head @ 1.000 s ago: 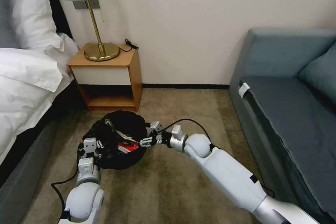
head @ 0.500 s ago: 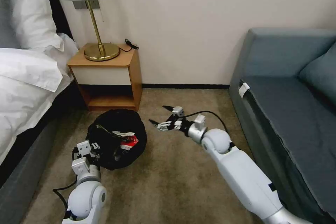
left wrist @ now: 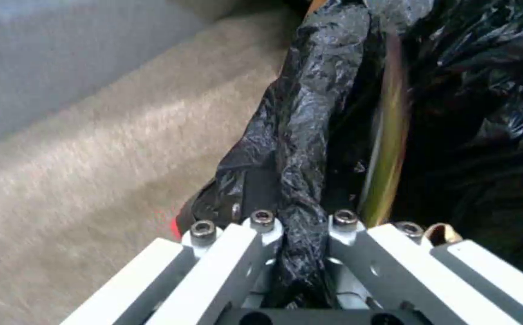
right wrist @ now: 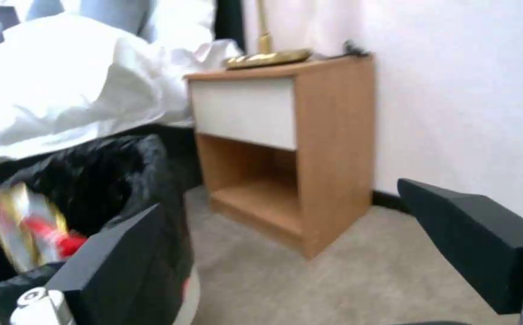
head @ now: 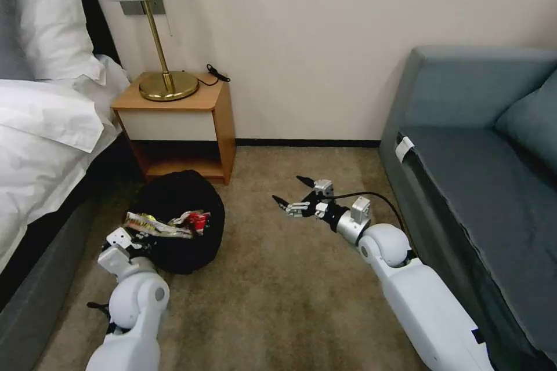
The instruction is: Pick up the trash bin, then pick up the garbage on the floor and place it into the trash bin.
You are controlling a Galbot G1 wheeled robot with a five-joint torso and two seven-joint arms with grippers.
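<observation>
**Left claw holds the bin by its rim; right claw hangs spread over the carpet**

The trash bin, lined with a crinkly black bag, sits just in front of the nightstand, near the open shelf at the nightstand's foot and between it and the robot. The left claw is at the side of the bin farthest from the nightstand, pinching the bag-covered rim; in the left wrist view the black plastic is clamped between the two white finger linkages. Garbage lies inside the bin: a shiny yellowish snack wrapper across the top, with a red-and-white piece beside it.

The right claw hovers above the carpet, off to the sofa side of the nightstand and well apart from the bin. Its black fingertips are spread wide with nothing between them, pointing toward the nightstand. A brass lamp stands on top of the nightstand, the bed flanks it on one side, and the grey sofa stands well apart on the other.
</observation>
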